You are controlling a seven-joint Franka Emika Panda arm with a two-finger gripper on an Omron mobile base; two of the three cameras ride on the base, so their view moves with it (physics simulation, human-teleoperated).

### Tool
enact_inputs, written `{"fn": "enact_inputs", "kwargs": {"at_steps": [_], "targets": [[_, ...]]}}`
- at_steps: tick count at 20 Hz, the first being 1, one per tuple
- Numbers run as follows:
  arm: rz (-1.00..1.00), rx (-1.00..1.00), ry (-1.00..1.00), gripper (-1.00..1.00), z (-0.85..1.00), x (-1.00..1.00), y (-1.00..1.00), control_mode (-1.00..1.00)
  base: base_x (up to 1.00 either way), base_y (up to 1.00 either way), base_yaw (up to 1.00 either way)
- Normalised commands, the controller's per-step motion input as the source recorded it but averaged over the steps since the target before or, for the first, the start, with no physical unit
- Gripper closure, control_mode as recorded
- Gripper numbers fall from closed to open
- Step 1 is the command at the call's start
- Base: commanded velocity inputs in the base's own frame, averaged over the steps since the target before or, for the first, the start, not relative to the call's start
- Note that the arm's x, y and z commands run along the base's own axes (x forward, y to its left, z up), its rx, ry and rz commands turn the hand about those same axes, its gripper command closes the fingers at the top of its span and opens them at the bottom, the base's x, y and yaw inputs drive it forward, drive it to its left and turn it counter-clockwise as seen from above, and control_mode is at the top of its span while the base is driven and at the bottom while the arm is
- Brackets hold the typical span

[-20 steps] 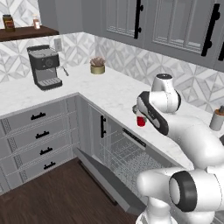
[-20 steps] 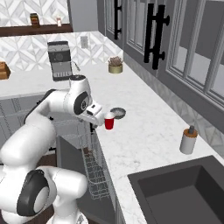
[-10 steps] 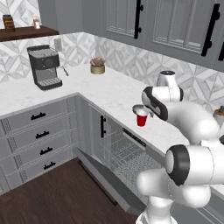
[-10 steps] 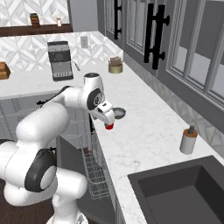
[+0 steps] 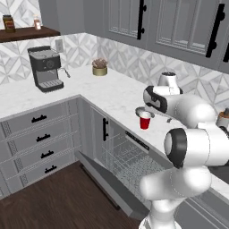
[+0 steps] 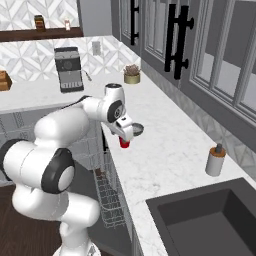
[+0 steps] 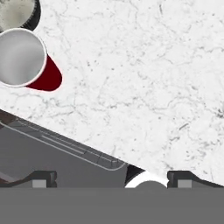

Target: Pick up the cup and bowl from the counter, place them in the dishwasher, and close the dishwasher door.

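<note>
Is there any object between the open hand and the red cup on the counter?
Nothing visible. In the hand view, bare counter lies between the hand and the cup; the bowl sits beyond the cup.

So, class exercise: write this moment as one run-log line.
gripper: open, empty, above counter | cup: upright on counter, beside bowl | dishwasher door: down | rack: no dishes seen

cup point(image 5: 145, 120) on counter point(image 5: 116, 91) edge, bowl point(image 6: 137, 129) just behind it, dishwasher point(image 5: 129, 161) open below
</note>
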Motion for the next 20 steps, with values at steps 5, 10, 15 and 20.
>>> {"fn": "enact_inputs", "kwargs": {"at_steps": [5, 10, 15, 20], "targets": [[-0.12, 0.02, 0.04, -1.0, -0.24, 0.44, 0.0, -1.0, 0.0, 0.0, 0.0], [-0.11, 0.01, 0.07, -1.0, -0.01, 0.5, 0.0, -1.0, 0.0, 0.0, 0.0], [-0.08, 0.01, 0.04, -1.0, -0.17, 0.44, 0.0, -1.0, 0.0, 0.0, 0.0], [-0.07, 0.0, 0.01, -1.0, -0.27, 0.3, 0.0, -1.0, 0.0, 0.0, 0.0]]}}
